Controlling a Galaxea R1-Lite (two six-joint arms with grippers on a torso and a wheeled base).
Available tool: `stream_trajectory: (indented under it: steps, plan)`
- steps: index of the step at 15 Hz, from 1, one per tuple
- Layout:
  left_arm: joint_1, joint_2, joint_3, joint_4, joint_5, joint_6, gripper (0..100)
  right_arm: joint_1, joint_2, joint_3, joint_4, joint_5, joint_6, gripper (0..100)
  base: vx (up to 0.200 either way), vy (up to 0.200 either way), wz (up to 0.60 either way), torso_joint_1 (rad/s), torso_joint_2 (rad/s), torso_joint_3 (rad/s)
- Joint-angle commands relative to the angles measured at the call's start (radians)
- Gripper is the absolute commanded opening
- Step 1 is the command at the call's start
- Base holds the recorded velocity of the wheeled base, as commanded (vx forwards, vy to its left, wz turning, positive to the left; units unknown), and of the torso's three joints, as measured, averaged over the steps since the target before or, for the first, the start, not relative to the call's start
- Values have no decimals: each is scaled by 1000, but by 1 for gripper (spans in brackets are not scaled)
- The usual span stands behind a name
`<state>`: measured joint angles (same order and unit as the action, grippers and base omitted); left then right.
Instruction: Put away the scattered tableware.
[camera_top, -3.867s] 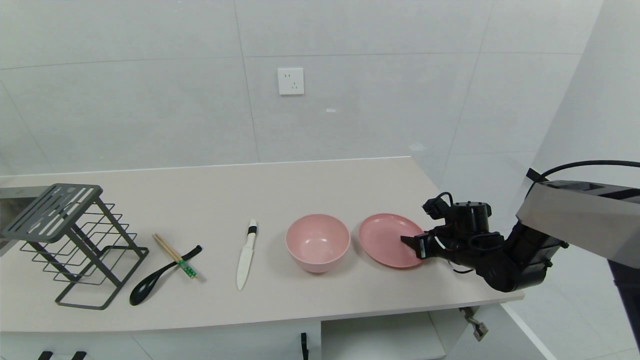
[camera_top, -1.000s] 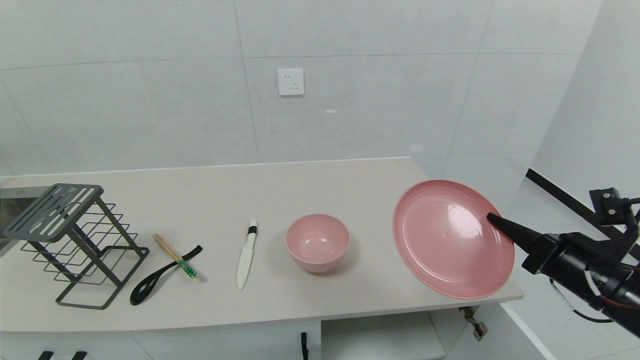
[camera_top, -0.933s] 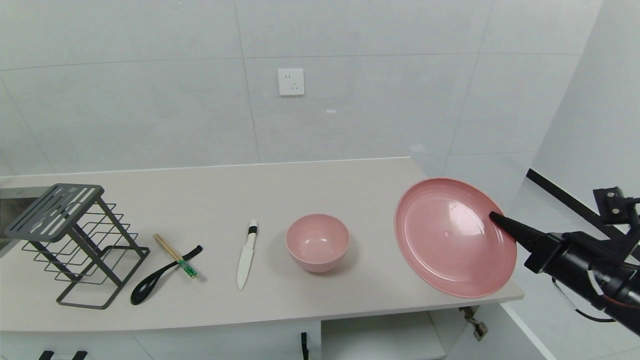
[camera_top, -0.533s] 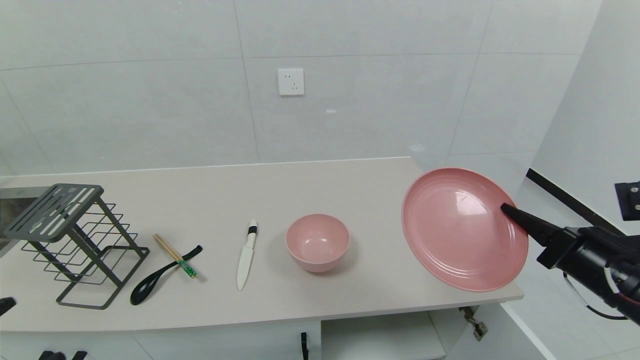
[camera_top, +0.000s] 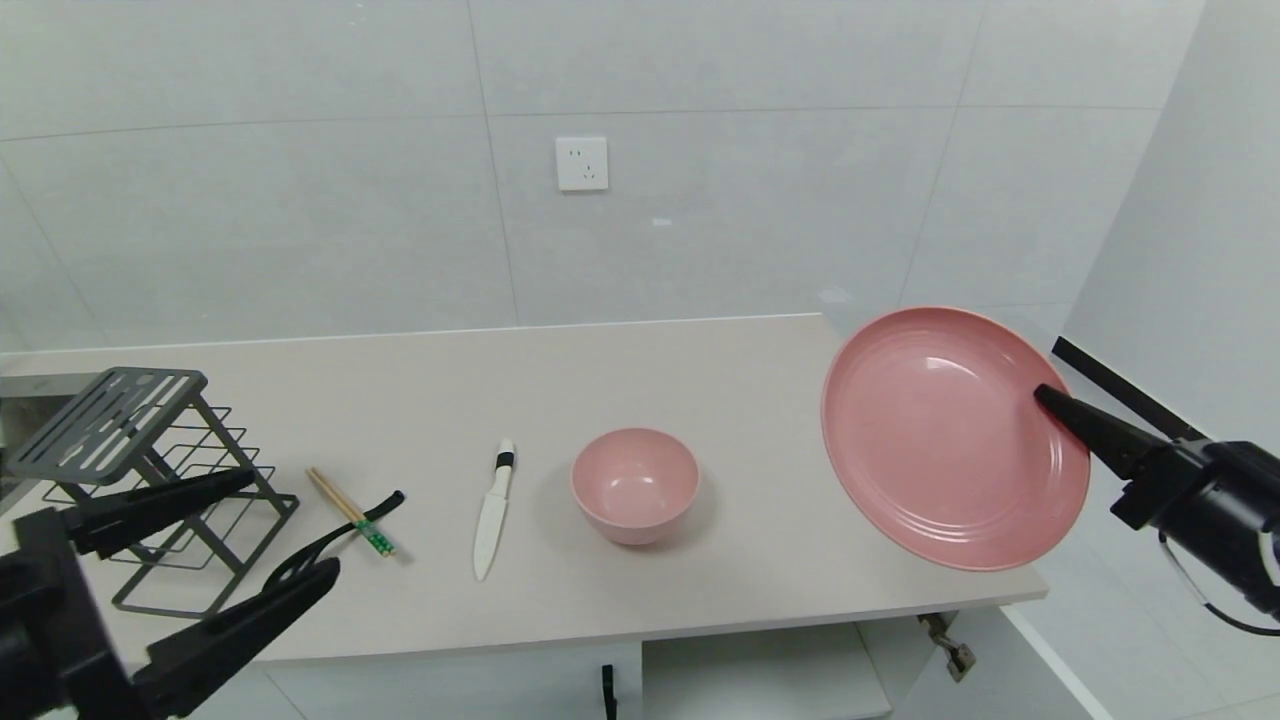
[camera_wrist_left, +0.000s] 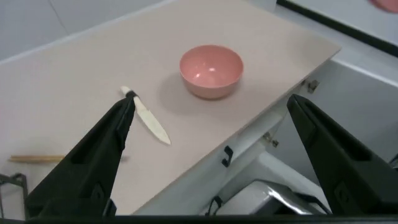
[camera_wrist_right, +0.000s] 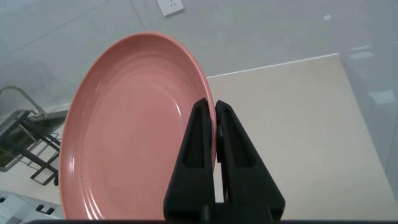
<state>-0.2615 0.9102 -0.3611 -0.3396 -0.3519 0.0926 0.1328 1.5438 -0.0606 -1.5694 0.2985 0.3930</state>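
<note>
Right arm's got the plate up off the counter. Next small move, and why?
Probably hold the plate still at the right while the open left gripper comes across toward it. The right gripper has its jaws shut on the rim, the plate hangs clear of the counter, and the rack stands far left beside the open left gripper.

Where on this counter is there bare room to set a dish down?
Bare: the counter right of the pink bowl, and the whole strip along the wall. Crowded: the left front, with rack, chopsticks, black spoon and knife.
</note>
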Motion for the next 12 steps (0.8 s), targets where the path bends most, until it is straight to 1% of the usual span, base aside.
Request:
stream_trajectory:
  steps: [1, 3, 4, 5, 8, 10, 12]
  plan:
    - [-15, 197, -42, -1, 18, -22, 100, -4, -5, 1, -1, 1, -19, 0, 0, 0, 0, 0, 0, 0]
    - [2, 335, -136, 56, 14, -198, 100, -2, -4, 4, -1, 2, -29, 0, 0, 0, 0, 0, 0, 0]
    - [-1, 389, -162, 57, 11, -229, 100, -2, -5, 5, -1, 4, -29, 0, 0, 0, 0, 0, 0, 0]
    - [-4, 435, -185, 59, 10, -232, 100, -2, -7, 5, -1, 4, -31, 0, 0, 0, 0, 0, 0, 0]
    - [-22, 504, -197, 54, 19, -231, 100, 1, -4, 4, -1, 4, -31, 0, 0, 0, 0, 0, 0, 0]
    - [-51, 539, -220, 50, 21, -229, 100, -2, -2, 4, -1, 4, -29, 0, 0, 0, 0, 0, 0, 0]
    - [-67, 592, -256, 48, 21, -228, 100, 1, -4, 5, -1, 7, -31, 0, 0, 0, 0, 0, 0, 0]
